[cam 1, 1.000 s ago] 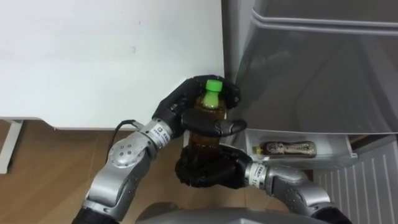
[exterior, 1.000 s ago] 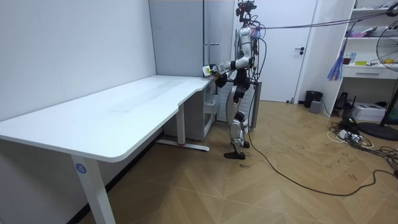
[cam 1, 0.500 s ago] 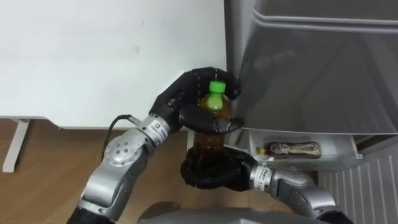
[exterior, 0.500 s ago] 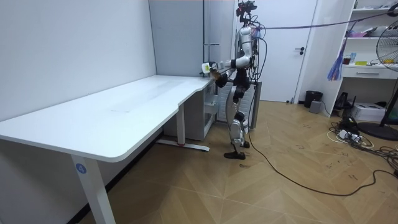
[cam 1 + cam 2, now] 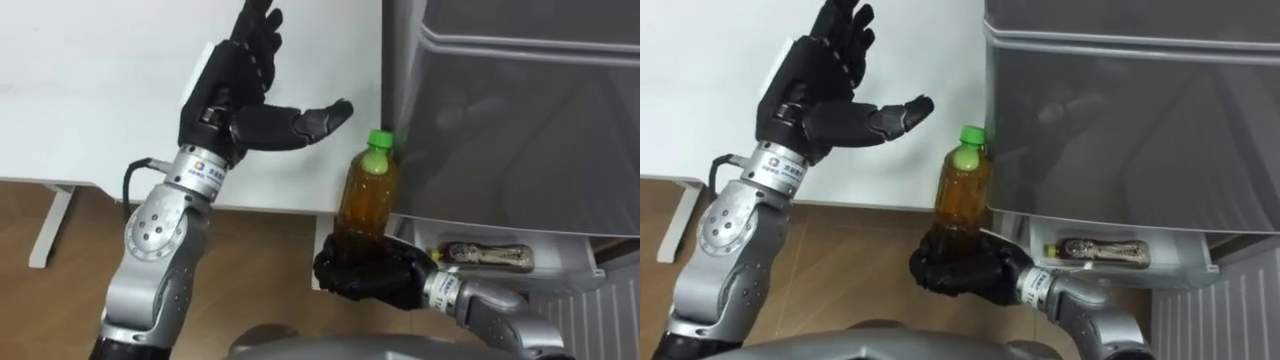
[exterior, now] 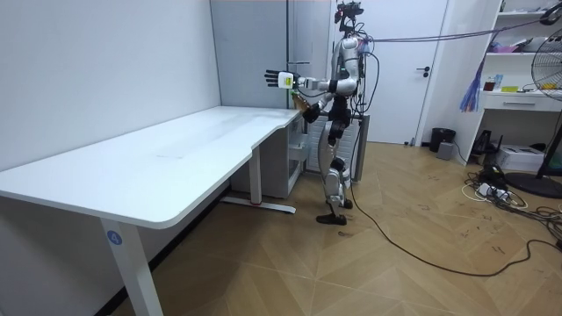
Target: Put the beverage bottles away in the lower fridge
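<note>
An amber tea bottle with a green cap (image 5: 365, 205) (image 5: 962, 190) stands upright in my right hand (image 5: 365, 275) (image 5: 960, 268), whose fingers are curled round its base, just left of the grey fridge (image 5: 520, 110). My left hand (image 5: 240, 95) (image 5: 820, 85) is raised above the white desk (image 5: 90, 90), fingers spread and straight, apart from the bottle. A second brown bottle (image 5: 487, 255) (image 5: 1102, 250) lies on its side in the open lower fridge drawer (image 5: 585, 262). In the room view I stand at the desk's far end beside the fridge (image 6: 303, 53), left hand (image 6: 274, 78) lifted.
The white desk's edge (image 5: 200, 205) runs below my left arm, with wood floor (image 5: 60, 290) beneath. The fridge's grey door front (image 5: 1120, 120) fills the upper right. In the room view a fan (image 6: 549, 79), shelves (image 6: 527, 53) and a door (image 6: 413, 61) stand at the right.
My left hand has let go of the bottle's top and risen up and left, fingers spread. The right hand still holds the bottle by its base.
</note>
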